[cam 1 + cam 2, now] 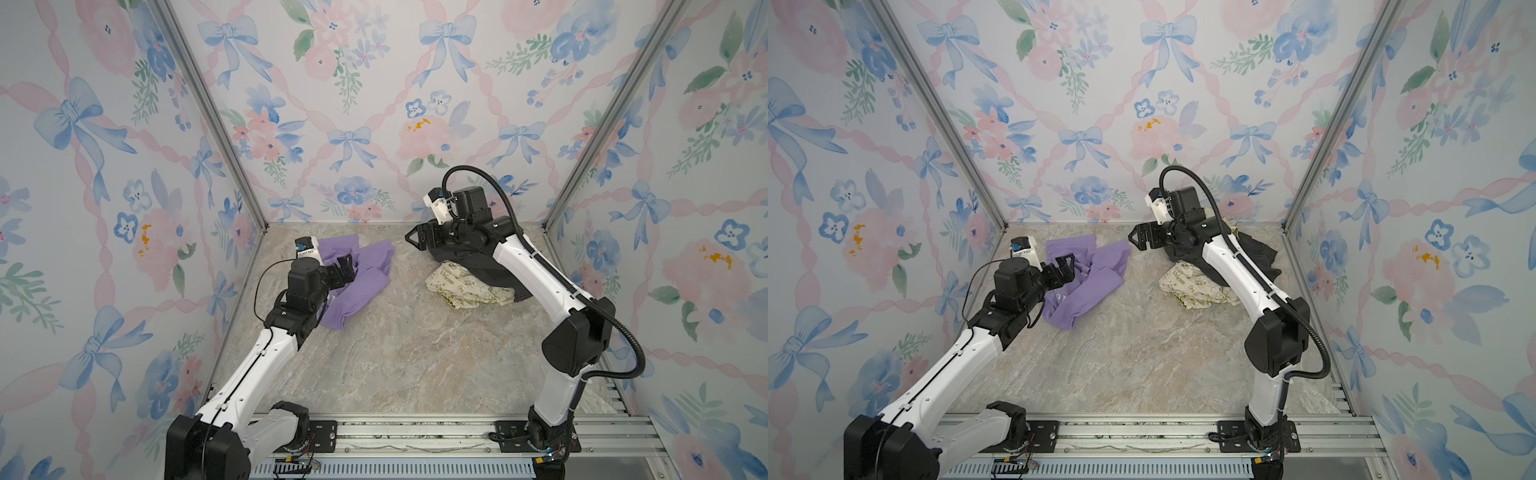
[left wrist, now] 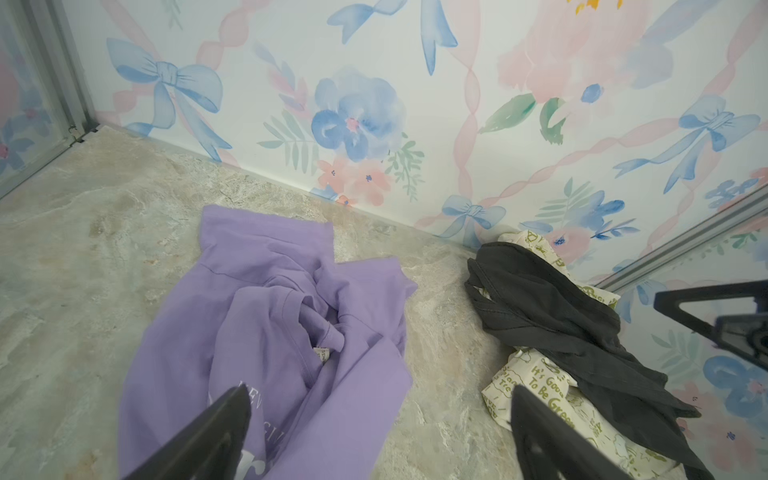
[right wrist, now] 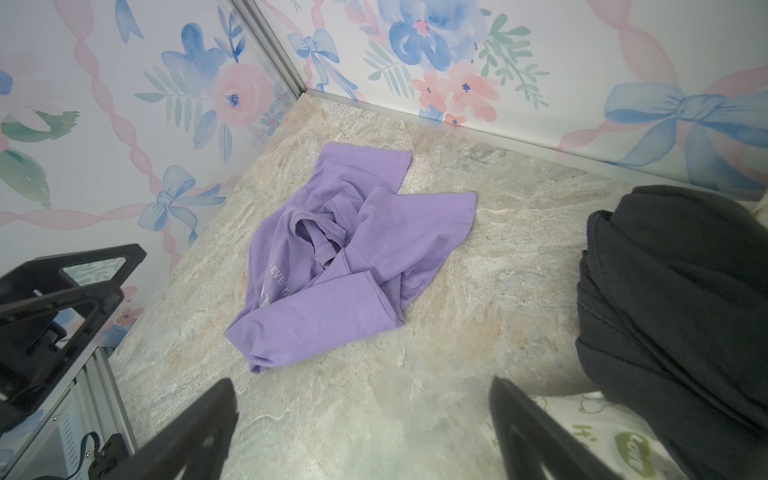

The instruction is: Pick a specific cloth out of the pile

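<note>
Purple cloth (image 1: 357, 274) lies crumpled on the worktop (image 1: 407, 357), well apart from the pile (image 1: 469, 274), so I judge the pick essentially done. My left tool (image 1: 346, 269) hovers over the cloth, spread wide and gripping nothing. My right tool (image 1: 415, 241) hangs just beside the pile on the cloth's side, also spread and empty. The cloth is plain lavender, soft and folded over itself, with pale lettering and the neckline showing.

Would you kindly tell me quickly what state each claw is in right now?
Left claw: open, holding nothing, above the purple shirt.
Right claw: open, holding nothing, beside the black garment.
</note>
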